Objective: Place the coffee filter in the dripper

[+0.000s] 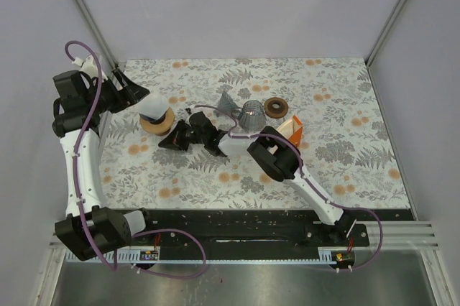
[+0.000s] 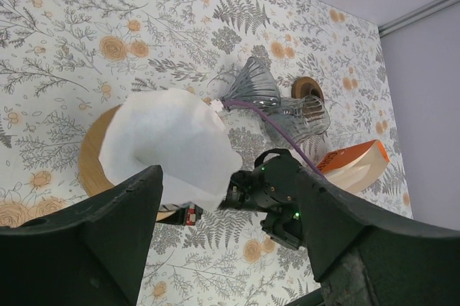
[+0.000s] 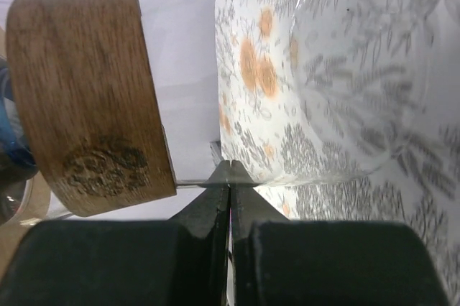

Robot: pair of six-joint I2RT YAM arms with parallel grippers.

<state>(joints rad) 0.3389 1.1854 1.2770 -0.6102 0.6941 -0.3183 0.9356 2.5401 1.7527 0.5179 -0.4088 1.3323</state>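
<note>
The white paper coffee filter (image 1: 152, 107) sits in the mouth of the dripper (image 1: 159, 126), which has a wooden collar and glass body, at the table's middle left. It sticks up out of the collar. In the left wrist view the filter (image 2: 169, 144) covers most of the wooden collar (image 2: 92, 155). My left gripper (image 1: 136, 95) is open just above and left of the filter, its fingers (image 2: 118, 238) apart and touching nothing. My right gripper (image 1: 168, 139) is shut at the dripper's near right side. In the right wrist view its tips (image 3: 230, 177) are shut on nothing, in front of the glass beside the wooden collar (image 3: 86, 98).
Right of the dripper stand a ribbed glass vessel (image 1: 251, 114), a second glass piece (image 1: 228, 103), a round brown disc (image 1: 275, 108) and an orange-and-white holder (image 1: 295, 131). A purple cable (image 2: 277, 130) runs over the right arm. Metal frame posts stand at the back corners.
</note>
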